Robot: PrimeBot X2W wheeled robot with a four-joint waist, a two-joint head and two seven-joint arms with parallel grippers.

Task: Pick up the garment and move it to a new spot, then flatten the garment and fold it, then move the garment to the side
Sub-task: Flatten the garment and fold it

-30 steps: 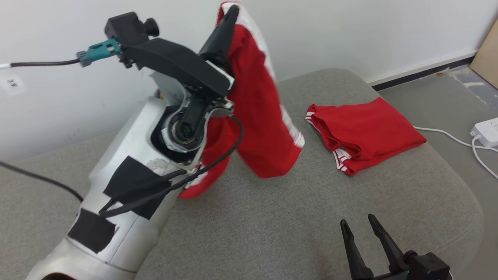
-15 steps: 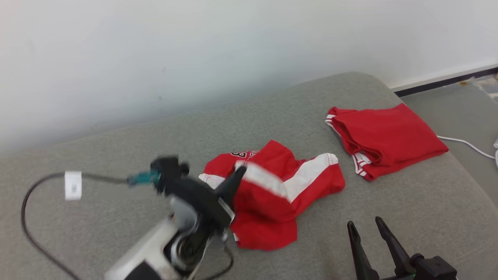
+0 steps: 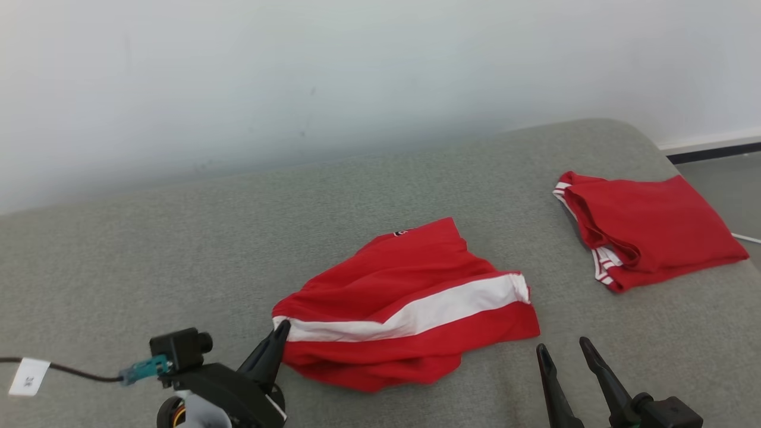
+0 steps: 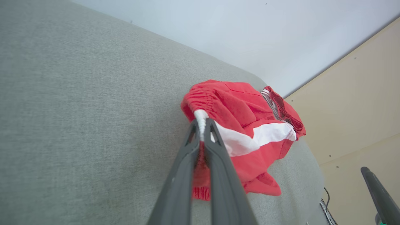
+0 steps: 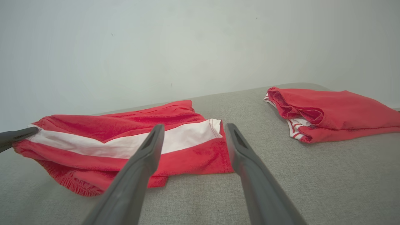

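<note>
1. Cable (image 3: 77, 371) with a white tag (image 3: 28, 375): far left of my head view, at about eight o'clock from the frame's middle, lying on the grey cushion (image 3: 178, 249).

2. Left gripper (image 3: 282, 328): low at seven o'clock in the head view. I log it as clenched, with the fingers pressed together on the garment's gathered waistband where the white stripe ends. My left wrist view confirms this, showing white cloth pinched between the tips (image 4: 202, 123).

3. Garment (image 3: 410, 279): red shorts with one broad white stripe. They lie rumpled on the cushion near its middle, and the stripe runs from the pinched corner at eight o'clock up toward three o'clock. Part of a printed mark peeks out at the twelve o'clock edge.

4. Right gripper (image 3: 562, 345): at the garment's four o'clock, just beside the hem and not touching it. The fingers are spread and empty, and the tips point to twelve. My right wrist view looks between them at the stripe (image 5: 194, 126).

5. Second red garment (image 3: 654, 220): folded, with white trim. It sits at two o'clock from the shorts, well apart from them, near the cushion's right edge.

6. Wall (image 3: 357, 77): pale, behind the cushion at twelve o'clock.
</note>
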